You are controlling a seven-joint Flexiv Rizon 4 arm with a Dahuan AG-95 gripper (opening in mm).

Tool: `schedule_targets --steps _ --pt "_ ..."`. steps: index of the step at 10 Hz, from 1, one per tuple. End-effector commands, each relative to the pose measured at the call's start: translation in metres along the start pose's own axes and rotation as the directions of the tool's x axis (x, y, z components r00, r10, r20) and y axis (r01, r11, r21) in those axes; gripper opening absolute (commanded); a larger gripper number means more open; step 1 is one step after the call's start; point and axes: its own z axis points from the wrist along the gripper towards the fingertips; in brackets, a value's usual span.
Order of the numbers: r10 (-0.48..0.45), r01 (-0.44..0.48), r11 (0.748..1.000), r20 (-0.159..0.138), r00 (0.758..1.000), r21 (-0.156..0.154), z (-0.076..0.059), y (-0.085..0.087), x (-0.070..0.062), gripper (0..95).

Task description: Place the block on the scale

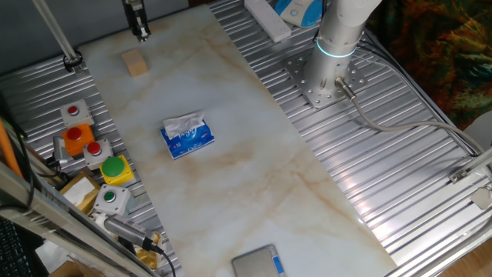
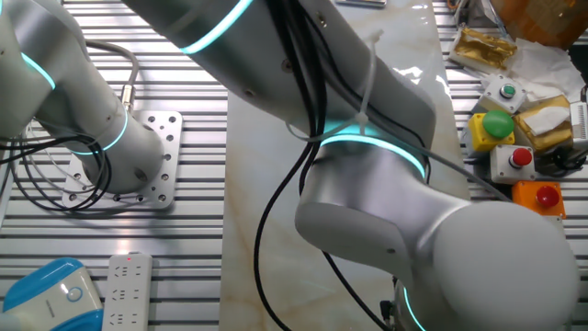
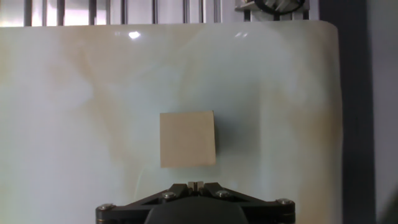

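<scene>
The block (image 1: 136, 63) is a small tan wooden cuboid lying on the marble tabletop at the far left; in the hand view the block (image 3: 188, 139) sits in the middle. My gripper (image 1: 141, 32) hangs above the table just beyond the block, apart from it. In the hand view my gripper (image 3: 196, 184) shows at the bottom edge with its pads together, shut and empty. The scale (image 1: 259, 264) is a flat grey slab with a blue strip at the near table edge, far from the block. The other fixed view shows neither; my arm fills it.
A blue-and-white tissue pack (image 1: 187, 137) lies mid-table between block and scale. Button boxes (image 1: 94, 150) line the left side. The arm base (image 1: 327, 77) stands on the ribbed metal to the right, with a power strip (image 1: 267, 19) behind.
</scene>
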Motion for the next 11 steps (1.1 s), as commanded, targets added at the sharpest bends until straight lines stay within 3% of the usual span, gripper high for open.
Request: schedule_targets --steps 1,2,4,5,6,8,11 --pt "-0.001 0.001 1.000 -0.007 1.000 -0.001 0.0005 -0.0003 -0.0004 0.0" --pt "-0.002 0.002 1.000 -0.020 1.000 -0.008 0.0005 -0.0003 -0.0004 0.0" --pt "0.007 -0.009 1.000 -0.099 0.995 -0.022 0.0005 -0.0003 -0.0004 0.0" --pt "0.014 -0.019 0.999 -0.155 0.988 -0.033 0.0005 -0.0003 -0.0004 0.0" --pt "0.015 -0.023 0.999 -0.177 0.984 -0.043 0.0005 -0.0003 -0.0004 0.0" --pt "0.024 -0.036 0.997 -0.181 0.983 -0.064 0.0005 -0.0003 -0.0004 0.0" --pt "0.034 -0.047 0.997 -0.204 0.978 -0.059 0.0005 -0.0003 -0.0004 0.0"
